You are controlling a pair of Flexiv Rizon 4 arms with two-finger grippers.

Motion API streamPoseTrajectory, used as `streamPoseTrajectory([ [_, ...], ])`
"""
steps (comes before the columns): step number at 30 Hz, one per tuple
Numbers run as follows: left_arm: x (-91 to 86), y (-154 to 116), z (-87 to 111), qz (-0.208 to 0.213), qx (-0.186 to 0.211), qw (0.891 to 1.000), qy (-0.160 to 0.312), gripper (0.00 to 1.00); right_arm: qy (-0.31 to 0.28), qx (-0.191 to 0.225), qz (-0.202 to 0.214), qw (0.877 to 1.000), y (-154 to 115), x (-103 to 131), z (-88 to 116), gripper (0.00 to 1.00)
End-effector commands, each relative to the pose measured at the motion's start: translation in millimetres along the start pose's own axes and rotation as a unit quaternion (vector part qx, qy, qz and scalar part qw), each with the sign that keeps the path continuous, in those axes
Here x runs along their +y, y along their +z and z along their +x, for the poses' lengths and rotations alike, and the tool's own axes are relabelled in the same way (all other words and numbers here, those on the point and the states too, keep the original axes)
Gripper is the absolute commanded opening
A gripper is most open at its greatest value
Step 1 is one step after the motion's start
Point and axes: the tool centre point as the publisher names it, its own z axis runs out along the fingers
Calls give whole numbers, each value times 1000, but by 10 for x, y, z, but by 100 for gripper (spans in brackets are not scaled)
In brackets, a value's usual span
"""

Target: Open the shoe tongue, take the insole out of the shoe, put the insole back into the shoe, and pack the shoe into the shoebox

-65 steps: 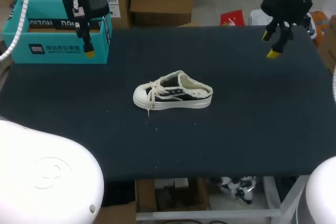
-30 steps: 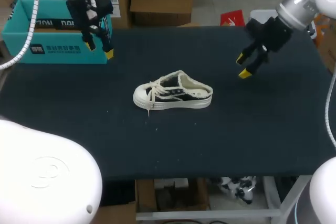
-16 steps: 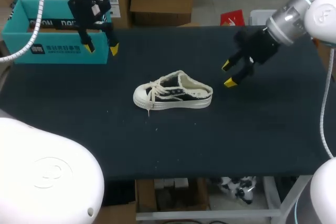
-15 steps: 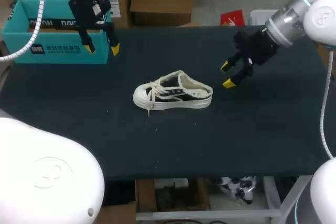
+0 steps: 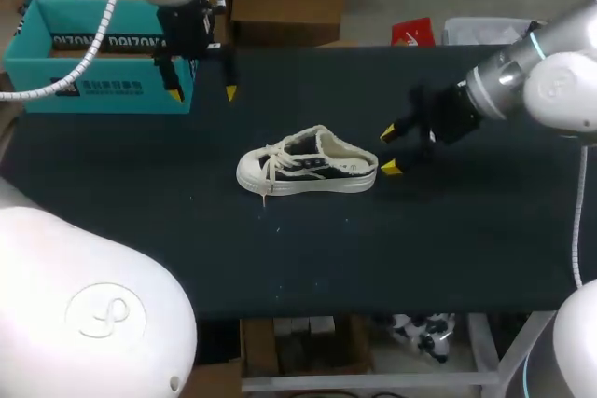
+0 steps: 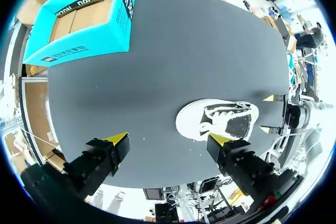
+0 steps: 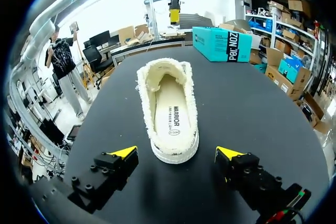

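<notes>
A black-and-white canvas shoe (image 5: 308,172) lies on its sole mid-table, toe to the left, laces loose. Its cream insole (image 7: 173,111) shows inside the wide heel opening. The open teal shoebox (image 5: 93,53) stands at the far left corner. My right gripper (image 5: 389,151) is open just behind the shoe's heel, with the heel (image 7: 170,150) directly ahead of its fingers. My left gripper (image 5: 202,93) hangs open above the table, between the box and the shoe, holding nothing. In the left wrist view the shoe (image 6: 220,121) lies under the gripper (image 6: 168,140), toward one finger.
The dark table (image 5: 280,258) runs wide in front of the shoe and to its right. The shoebox (image 7: 223,43) sits beyond the shoe's toe as the right wrist sees it, with my left gripper (image 7: 174,3) hanging above.
My right gripper has come down and leftward, up to the shoe's heel. My left gripper has shifted right, away from the box front. The shoe has not moved.
</notes>
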Motion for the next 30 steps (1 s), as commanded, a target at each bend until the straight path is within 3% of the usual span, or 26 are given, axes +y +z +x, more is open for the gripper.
streamPoseTrajectory([
  [1, 30, 36, 19, 3, 18, 1000, -7, 100, 3, -2, -17, 1000, 122, -112, -25, 100],
  [16, 89, 191, 335, 9, 20, 1000, -11, 100, -5, 14, -67, 998, 447, -112, -83, 100],
  [30, 78, 277, 452, 4, 15, 1000, -11, 100, -11, 8, -103, 995, 646, -81, -11, 100],
])
